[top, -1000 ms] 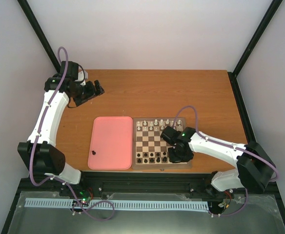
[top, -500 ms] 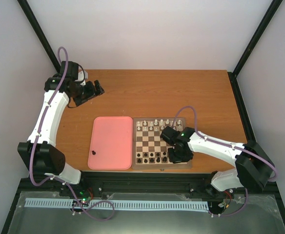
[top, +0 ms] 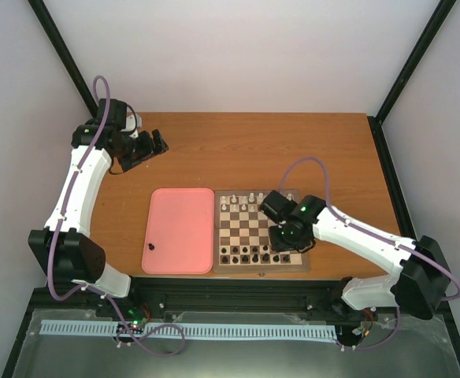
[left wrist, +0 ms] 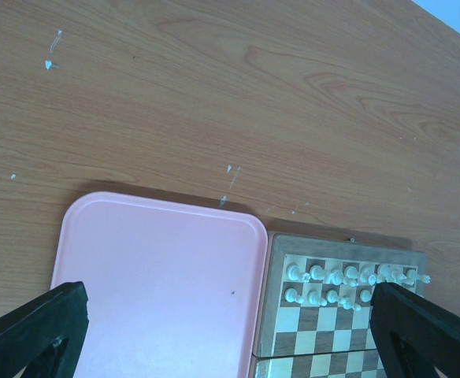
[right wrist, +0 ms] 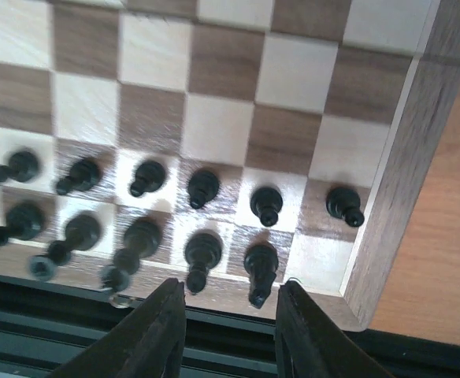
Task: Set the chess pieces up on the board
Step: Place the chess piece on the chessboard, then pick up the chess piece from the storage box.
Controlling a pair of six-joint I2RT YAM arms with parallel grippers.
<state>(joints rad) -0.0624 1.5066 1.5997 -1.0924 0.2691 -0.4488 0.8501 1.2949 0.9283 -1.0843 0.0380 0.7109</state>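
Right claw point(right wrist: 231, 290) hangs low over the board point(right wrist: 395, 181), at its near right corner. Its jaws stand moderately wide, with nothing between them. Just ahead of the fingertips stand two ranks of black chess pieces point(right wrist: 202, 187), upright on their squares. The corner square point(right wrist: 320, 264) is bare. It lies just ahead of the finger on the board-edge side and a little outboard of it. It looks like the one gap on the black side, though the far ends of both ranks run out of the wrist view.

One stray piece point(top: 150, 246), black, sits off the board in the near left corner of the pink tray point(top: 181, 213). From the right claw it lies well off to the left, across the whole board and the tray's width, at about the same depth from the bases. It is too small to tell whether it is upright or toppled, so its long axis is unknown.

Left claw point(top: 157, 143) is at the far left of the table point(top: 293, 150), with jaws spread wide and empty. From it the stray piece lies back toward the bases, with no board in between. White pieces point(left wrist: 332, 276) stand ranked along the board's far edge.

Judgement: the stray piece probably belongs on the bare corner square. The left claw is somewhat nearer the piece, and the right claw is already over the target. Either way the carry runs left to right over the standing black ranks and needs height to clear them.
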